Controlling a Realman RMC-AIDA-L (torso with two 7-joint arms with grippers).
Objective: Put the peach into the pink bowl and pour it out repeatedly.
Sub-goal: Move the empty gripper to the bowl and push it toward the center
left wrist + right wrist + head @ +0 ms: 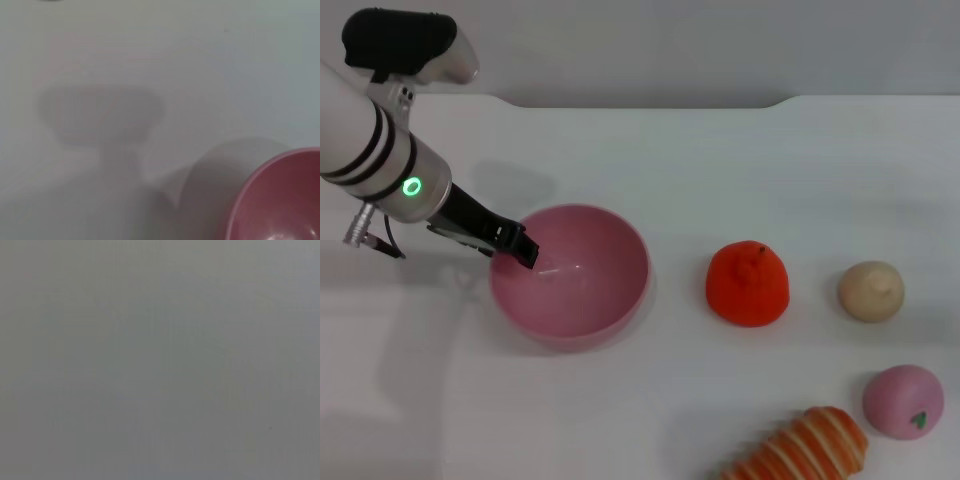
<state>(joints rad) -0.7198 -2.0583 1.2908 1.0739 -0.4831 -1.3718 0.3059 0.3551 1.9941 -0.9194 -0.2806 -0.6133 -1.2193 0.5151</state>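
One pink bowl [570,277] sits upright, mouth up, near your table's left edge; left gripper [517,246] is at its rim, open.

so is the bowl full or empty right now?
Empty. The pink bowl shows only bare interior; the peach lies on the table, far to its right. Left gripper is at its rim.

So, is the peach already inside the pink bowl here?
No: in the head view the peach lies on the table at the robot's far right, while the pink bowl holds nothing, with the left gripper at its rim.
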